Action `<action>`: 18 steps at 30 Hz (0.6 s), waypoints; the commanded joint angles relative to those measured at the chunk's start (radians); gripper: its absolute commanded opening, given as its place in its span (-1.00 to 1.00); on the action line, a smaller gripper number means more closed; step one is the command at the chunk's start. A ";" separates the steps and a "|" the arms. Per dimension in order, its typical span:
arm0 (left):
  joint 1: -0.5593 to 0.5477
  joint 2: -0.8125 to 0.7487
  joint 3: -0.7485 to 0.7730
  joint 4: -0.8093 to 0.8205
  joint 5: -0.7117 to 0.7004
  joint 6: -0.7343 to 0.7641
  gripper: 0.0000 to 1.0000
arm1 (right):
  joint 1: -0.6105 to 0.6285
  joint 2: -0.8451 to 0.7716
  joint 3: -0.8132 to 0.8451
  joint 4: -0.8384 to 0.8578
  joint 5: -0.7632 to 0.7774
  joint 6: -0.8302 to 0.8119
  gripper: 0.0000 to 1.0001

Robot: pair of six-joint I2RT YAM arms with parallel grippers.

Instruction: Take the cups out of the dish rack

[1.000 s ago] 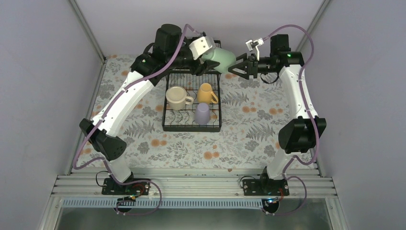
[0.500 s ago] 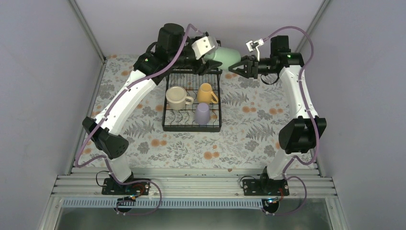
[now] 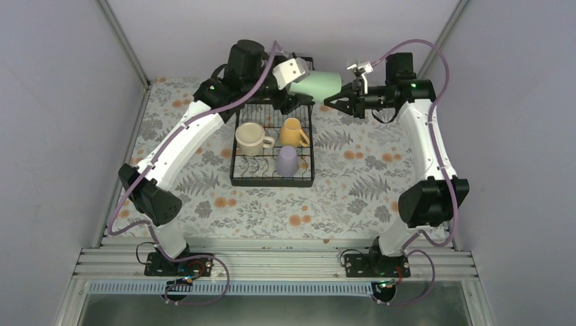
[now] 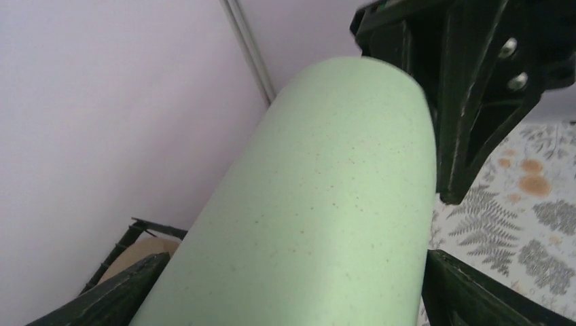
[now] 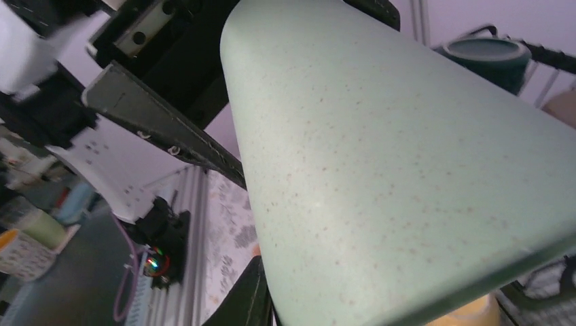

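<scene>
Mint green cup (image 3: pixel 325 83) is lying sideways in mid-air, with a gripper at each end.

Nearer than both grippers, a lavender cup (image 3: pixel 286 161), a cream cup (image 3: pixel 251 139) and a yellow cup (image 3: pixel 292 132) are sitting in the black wire dish rack (image 3: pixel 272 180). The mint cup, smooth-sided and finely speckled, is hanging up by the rack's far end. The left gripper (image 3: pixel 302 85) is opening to let go of one end of it. The right gripper (image 3: pixel 334 102) is holding its fingers about the other end, and whether they are touching it cannot be told. Just beyond both grippers the back wall (image 3: pixel 285 27) is standing close. On the right gripper's near side the floral table (image 3: pixel 353 183) is lying open.
</scene>
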 commanded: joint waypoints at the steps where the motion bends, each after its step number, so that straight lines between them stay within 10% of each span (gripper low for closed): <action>1: -0.021 -0.058 -0.084 0.035 -0.242 0.059 0.83 | -0.025 -0.093 -0.047 -0.045 0.218 0.080 -0.93; 10: 0.055 -0.217 -0.233 0.080 -0.367 0.118 1.00 | -0.133 -0.163 -0.078 -0.106 0.488 0.008 -0.93; 18: 0.090 -0.297 -0.266 -0.035 -0.478 0.224 1.00 | -0.155 -0.051 -0.099 -0.162 1.026 -0.075 -0.93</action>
